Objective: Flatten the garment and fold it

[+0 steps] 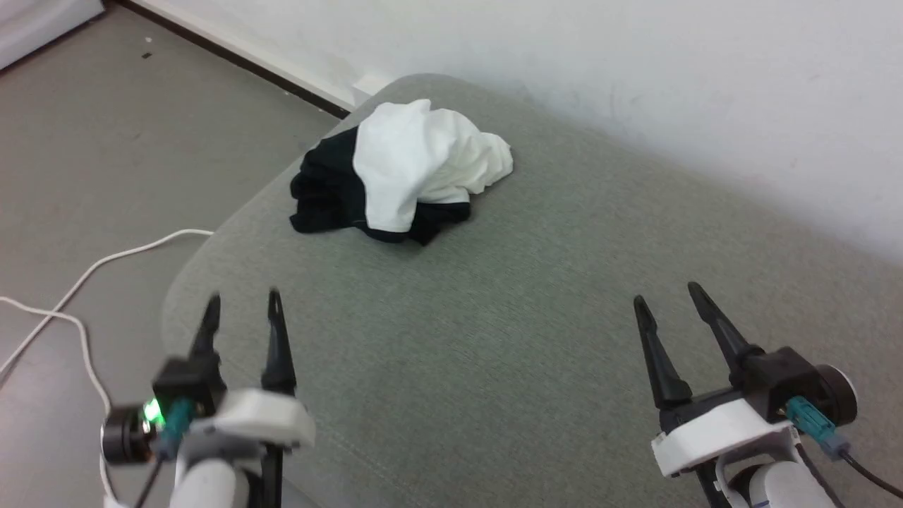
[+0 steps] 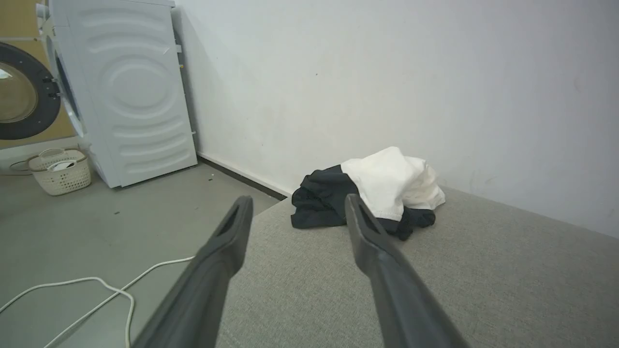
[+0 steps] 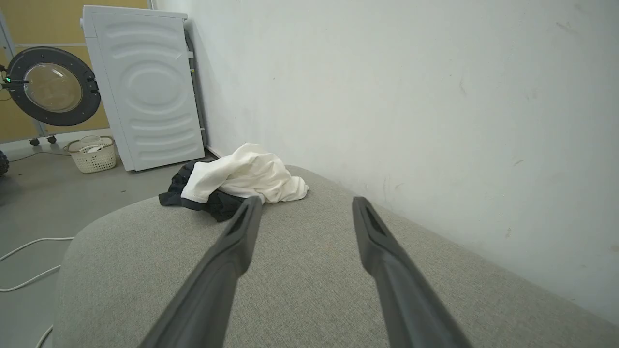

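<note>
The garment (image 1: 402,173) lies crumpled in a heap at the far left corner of a grey padded surface (image 1: 494,339), white body on top and black sleeves bunched beneath and to the left. The left wrist view has the garment (image 2: 382,186) just beyond the fingertips; in the right wrist view the garment (image 3: 242,176) lies ahead to the left. My left gripper (image 1: 243,303) hovers open near the surface's front left edge, well short of the heap. My right gripper (image 1: 667,296) stands open at the front right, empty, far from the heap.
A white wall (image 1: 635,63) runs along the back of the surface. A white cable (image 1: 85,282) trails over the grey floor on the left. A white washing machine (image 2: 125,92) with its round door (image 3: 51,87) open and a pale basket (image 2: 60,171) stand further off.
</note>
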